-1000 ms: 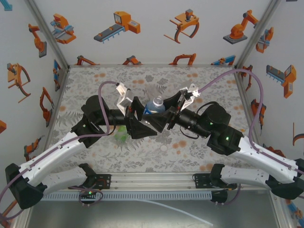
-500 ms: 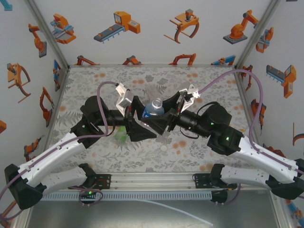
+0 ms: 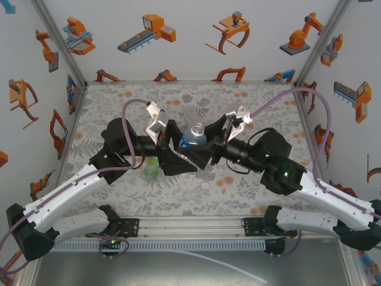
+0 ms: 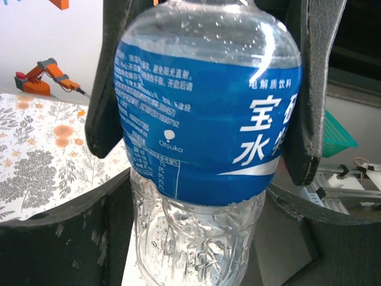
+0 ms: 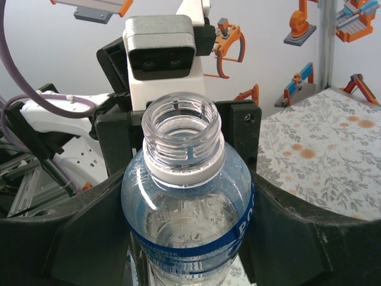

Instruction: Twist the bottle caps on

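Right hand (image 3: 203, 150) clamps the blue-label bottle (image 3: 193, 136) high above the middle of the surface (image 3: 256, 101), left hand (image 3: 172, 152) straddles its lower body, grip not discernible; neck (image 5: 183, 128) is open and threaded, so capping looks not yet done.

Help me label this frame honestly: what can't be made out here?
- Blue-label bottle, base: cut off by the bottom edge, both wrist views.
- Green item, top view: cap or bottle unclear, mostly under the left arm.
- Clear bottle, top view: see-through, too faint to outline.
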Robot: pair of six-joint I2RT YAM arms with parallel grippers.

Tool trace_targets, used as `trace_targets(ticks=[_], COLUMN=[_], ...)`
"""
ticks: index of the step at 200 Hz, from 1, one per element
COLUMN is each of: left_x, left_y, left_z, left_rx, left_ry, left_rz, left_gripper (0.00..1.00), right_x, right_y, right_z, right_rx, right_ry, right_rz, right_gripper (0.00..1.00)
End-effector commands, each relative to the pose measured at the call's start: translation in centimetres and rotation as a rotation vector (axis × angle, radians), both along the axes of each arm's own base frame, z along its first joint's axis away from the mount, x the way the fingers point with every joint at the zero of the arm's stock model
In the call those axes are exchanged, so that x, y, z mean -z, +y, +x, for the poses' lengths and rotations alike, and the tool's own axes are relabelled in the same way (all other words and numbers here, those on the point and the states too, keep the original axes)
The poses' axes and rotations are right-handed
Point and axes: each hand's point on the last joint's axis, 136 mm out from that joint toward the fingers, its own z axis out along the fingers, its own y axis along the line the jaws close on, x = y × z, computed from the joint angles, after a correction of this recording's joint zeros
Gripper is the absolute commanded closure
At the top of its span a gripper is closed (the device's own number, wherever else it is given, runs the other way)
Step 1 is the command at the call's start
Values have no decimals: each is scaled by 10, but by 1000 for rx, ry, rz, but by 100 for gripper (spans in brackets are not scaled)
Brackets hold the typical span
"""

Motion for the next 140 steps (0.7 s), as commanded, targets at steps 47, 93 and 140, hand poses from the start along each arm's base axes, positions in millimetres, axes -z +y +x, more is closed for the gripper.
trace_targets(ticks=[47, 93, 140], left_x=[-16, 4, 43], left_y=[2, 3, 18], left_z=[-8, 10, 45], left_rx=[28, -104, -354], left_ry=[-39, -54, -63], left_rz=[-34, 46, 220], left_gripper=[54, 59, 70], right_x=[-16, -11, 6], right_y=[-11, -25, -52], right_z=[-2, 8, 27], right_rx=[24, 118, 286], right_ry=[-34, -23, 20], right_rz=[52, -20, -143], right_gripper=[71, 17, 13])
